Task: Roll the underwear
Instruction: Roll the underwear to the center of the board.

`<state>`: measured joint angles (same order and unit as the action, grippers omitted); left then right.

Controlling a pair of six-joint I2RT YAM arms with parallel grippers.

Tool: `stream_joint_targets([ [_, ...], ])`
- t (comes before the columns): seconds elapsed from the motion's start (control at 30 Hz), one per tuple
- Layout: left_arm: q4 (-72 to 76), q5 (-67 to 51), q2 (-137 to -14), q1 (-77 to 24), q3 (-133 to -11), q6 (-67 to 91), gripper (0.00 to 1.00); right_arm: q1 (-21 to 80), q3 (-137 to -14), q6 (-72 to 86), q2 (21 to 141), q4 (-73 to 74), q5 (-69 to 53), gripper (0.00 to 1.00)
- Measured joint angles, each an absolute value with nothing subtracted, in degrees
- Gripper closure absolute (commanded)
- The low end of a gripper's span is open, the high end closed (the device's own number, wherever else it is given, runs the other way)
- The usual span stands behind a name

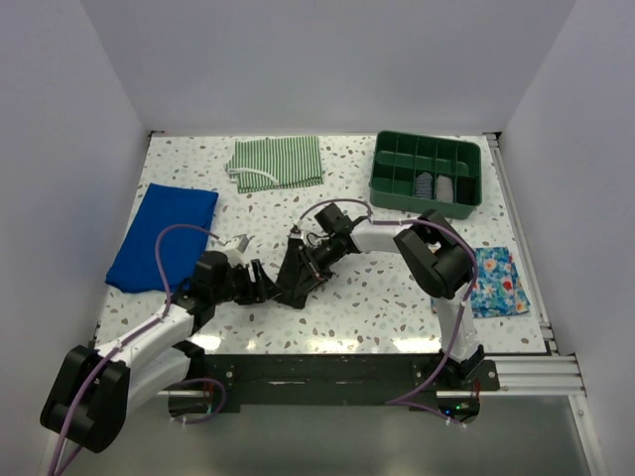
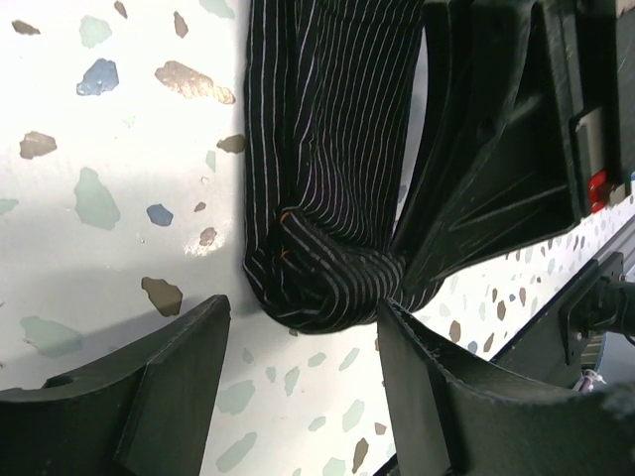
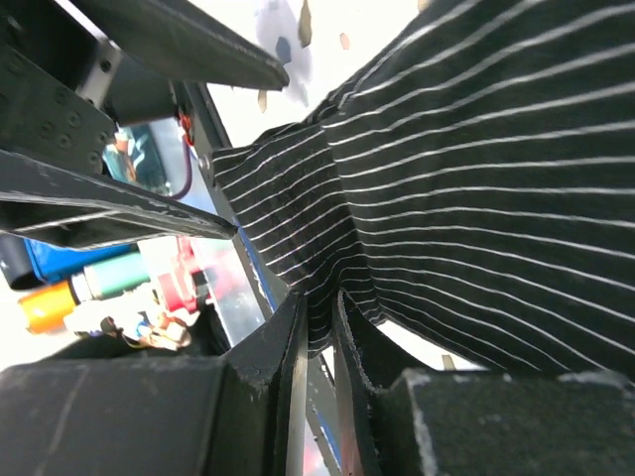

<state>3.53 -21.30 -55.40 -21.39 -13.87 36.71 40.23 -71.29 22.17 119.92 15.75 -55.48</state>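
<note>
Right pincer (image 3: 319, 317) clamps the underwear (image 2: 327, 149) while left pincer (image 2: 303, 322) gapes just beside it.

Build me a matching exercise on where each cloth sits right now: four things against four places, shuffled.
Things:
1. underwear
2. green striped cloth
3. plain blue cloth
4. floral cloth

Places:
A. right edge of the table
B. far side, left of the green tray
C. left edge
D. centre, pinched by the right gripper

Pairs: 1-D, 2-B, 3-C, 4-A
</note>
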Motion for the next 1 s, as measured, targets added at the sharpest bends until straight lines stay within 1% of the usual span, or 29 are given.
stream_joint_targets([
  [0.47,8.5,-21.6,-56.2,-21.4,-11.9,36.8,0.33,37.9,-74.9,23.3,123.8,18.1,-53.5,1.00],
  [0.77,10.3,-20.1,-57.4,-21.4,-11.8,36.9,0.30,37.9,-75.6,22.4,123.4,19.9,-52.1,1.00],
  [1.0,11.2,-19.0,-58.2,-21.4,-12.9,37.1,0.29,38.3,-75.8,21.1,120.9,21.5,-48.4,1.00],
])
